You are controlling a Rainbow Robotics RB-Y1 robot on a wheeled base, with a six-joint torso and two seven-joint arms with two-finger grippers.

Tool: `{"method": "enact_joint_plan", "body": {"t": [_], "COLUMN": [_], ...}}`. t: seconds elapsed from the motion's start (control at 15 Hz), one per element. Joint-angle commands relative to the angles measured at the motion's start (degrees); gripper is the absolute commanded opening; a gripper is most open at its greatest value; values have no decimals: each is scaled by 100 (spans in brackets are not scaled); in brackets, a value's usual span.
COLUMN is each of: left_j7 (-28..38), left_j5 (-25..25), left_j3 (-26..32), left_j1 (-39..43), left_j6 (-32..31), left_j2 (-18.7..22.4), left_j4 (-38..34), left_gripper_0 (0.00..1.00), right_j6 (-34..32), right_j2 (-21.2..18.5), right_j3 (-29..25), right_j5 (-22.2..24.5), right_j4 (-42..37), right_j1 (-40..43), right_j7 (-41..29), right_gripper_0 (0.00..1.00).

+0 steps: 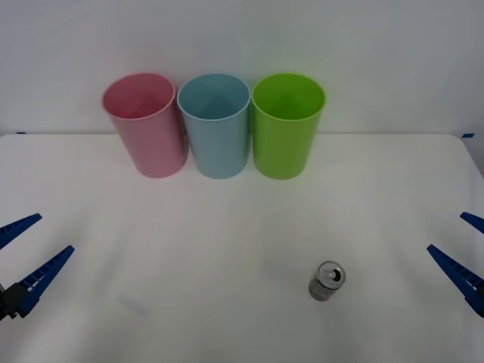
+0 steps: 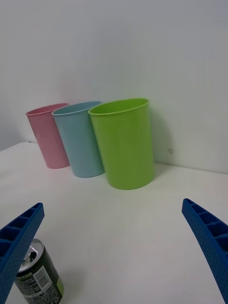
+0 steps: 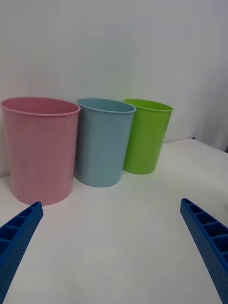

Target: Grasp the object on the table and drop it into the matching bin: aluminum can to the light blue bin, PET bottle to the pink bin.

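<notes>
Aluminum can [image 1: 327, 280] stands upright, untouched. Right gripper [image 1: 459, 253], jaws apart, is nearest; recommend centring both fingers around the body before closing. Left gripper [image 1: 26, 253] idle, jaws apart.

We can read no words, numbers or signs. The aluminum can [image 2: 38, 278], at about five o'clock on the table [image 1: 227, 249] in the front view, carries fine white print on its dark label, too small to read.
</notes>
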Motion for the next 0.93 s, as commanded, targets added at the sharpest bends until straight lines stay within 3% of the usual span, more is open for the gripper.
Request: {"method": "enact_joint_plan", "body": {"t": [0.07,0.67,0.93], "left_j7": [0,0,0], "left_j5": [0,0,0], "left_j3": [0,0,0], "left_j1": [0,0,0], "left_j6": [0,0,0], "left_j2": [0,0,0], "left_j4": [0,0,0], "left_gripper_0": [100,100,100], "right_j6": [-22,-181,-761], "right_j2": [50,-477,-521], "right_j3": [29,398,407], "right_j5": [-16,-104,99], "right_j4": [25,52,693], "right_j1": [22,540,364], "right_j7": [-9,167,413], "right_gripper_0": [100,100,100]}}
